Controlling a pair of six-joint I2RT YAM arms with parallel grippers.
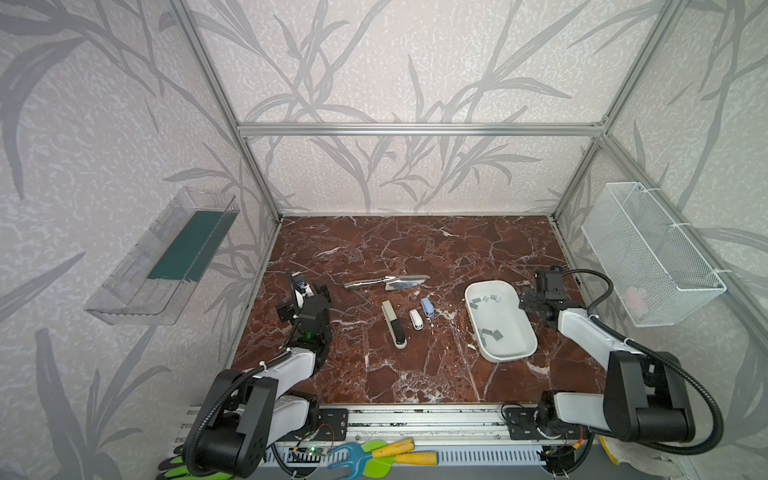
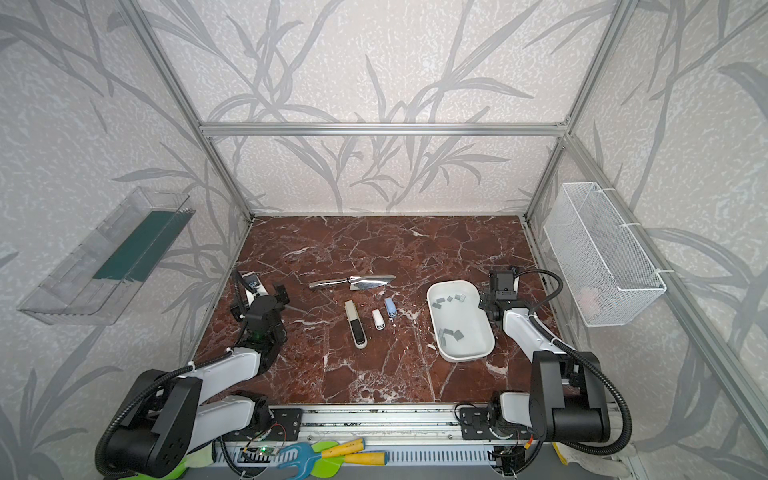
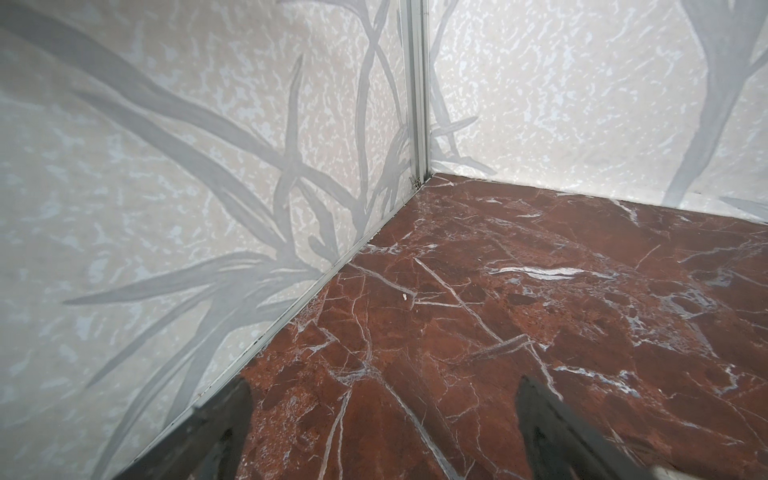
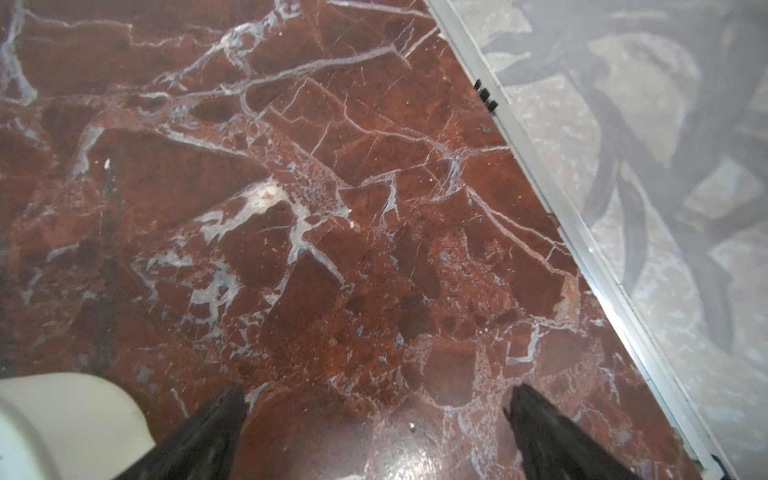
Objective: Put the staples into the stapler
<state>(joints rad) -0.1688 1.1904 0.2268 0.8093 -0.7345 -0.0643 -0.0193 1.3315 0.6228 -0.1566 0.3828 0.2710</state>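
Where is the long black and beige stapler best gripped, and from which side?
Probably from above, at the middle of the long stapler, jaws closing across its narrow width. It lies flat, running far to near, and the small white stapler on its right lies apart, so both long sides look free.

The bench (image 1: 415, 249) is red-brown marble veined with white. The walls (image 1: 415, 62) are pale, patterned with grey leaves. The tray (image 1: 505, 322) is white and the staples (image 1: 491, 335) grey. The long stapler (image 1: 394, 325) is cream and black, the small staplers white (image 1: 416, 319) and pale blue (image 1: 427, 307). The white mesh basket (image 1: 648, 249) holds something perhaps pink.
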